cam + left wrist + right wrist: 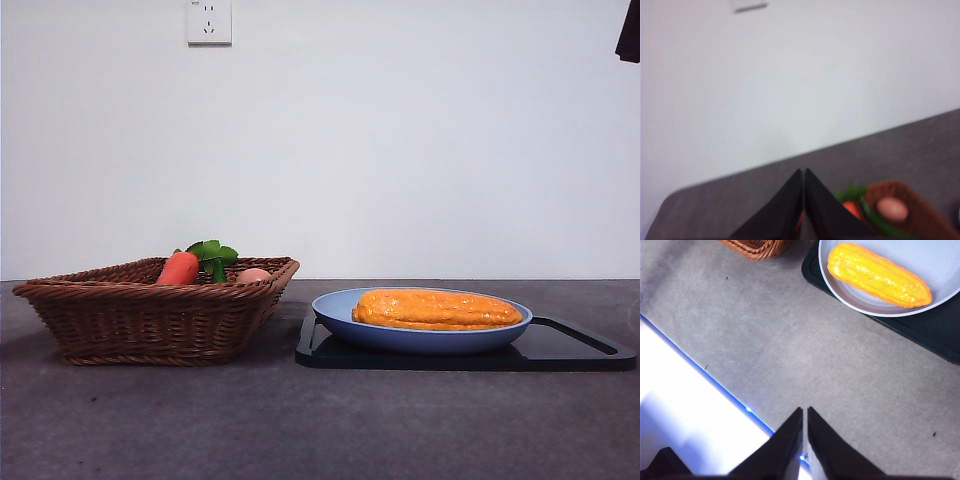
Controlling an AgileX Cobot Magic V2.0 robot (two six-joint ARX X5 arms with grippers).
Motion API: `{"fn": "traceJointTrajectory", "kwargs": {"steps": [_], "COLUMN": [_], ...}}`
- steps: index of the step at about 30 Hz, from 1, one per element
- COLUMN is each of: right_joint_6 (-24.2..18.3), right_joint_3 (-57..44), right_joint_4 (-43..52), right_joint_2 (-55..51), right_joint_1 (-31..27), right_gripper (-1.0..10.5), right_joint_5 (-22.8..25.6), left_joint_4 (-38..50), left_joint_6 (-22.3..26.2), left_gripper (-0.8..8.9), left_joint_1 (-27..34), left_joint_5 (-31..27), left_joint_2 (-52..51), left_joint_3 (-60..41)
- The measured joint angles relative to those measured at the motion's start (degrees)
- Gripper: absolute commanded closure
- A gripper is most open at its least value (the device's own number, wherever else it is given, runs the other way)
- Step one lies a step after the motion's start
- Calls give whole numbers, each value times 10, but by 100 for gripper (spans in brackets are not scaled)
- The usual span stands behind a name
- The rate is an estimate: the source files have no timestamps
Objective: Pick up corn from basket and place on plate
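The corn [436,309] [879,275], a long bumpy yellow-orange cob, lies flat across the light-blue plate [335,309] [840,290]. To the left of the plate stands the brown wicker basket [130,315] [920,210] [757,248]. My right gripper [805,412] hangs shut and empty high over the bare table near its front edge, well away from the plate. My left gripper [804,174] is shut and empty too, raised above the table beside the basket. Only a black tip [629,32] of one arm shows at the top right corner of the front view.
A flat black tray [580,350] [920,330] lies under the plate. In the basket rest a red-orange carrot [180,268] [854,209] with green leaves and a small tan egg-like ball [252,275] [892,209]. The table's front edge [705,375] runs close to the right gripper.
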Motion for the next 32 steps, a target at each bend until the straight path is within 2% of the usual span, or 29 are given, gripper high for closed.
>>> {"fn": "traceJointTrajectory", "kwargs": {"steps": [7, 18, 25, 32], "right_joint_6": [0, 0, 0, 0], "right_joint_3": [0, 0, 0, 0], "right_joint_4": [0, 0, 0, 0], "right_joint_2": [0, 0, 0, 0], "right_joint_1": [0, 0, 0, 0], "right_gripper": [945, 945, 945, 945], "right_joint_5": [0, 0, 0, 0], "left_joint_4": [21, 17, 13, -29], "left_joint_6": [-1, -22, -33, -41], "left_gripper": [807, 807, 807, 807], "left_joint_1": [27, 35, 35, 35], "left_joint_5": [0, 0, 0, 0], "left_joint_2": [-134, -271, -320, -359], "left_joint_3": [-172, -339, -395, -405]}}
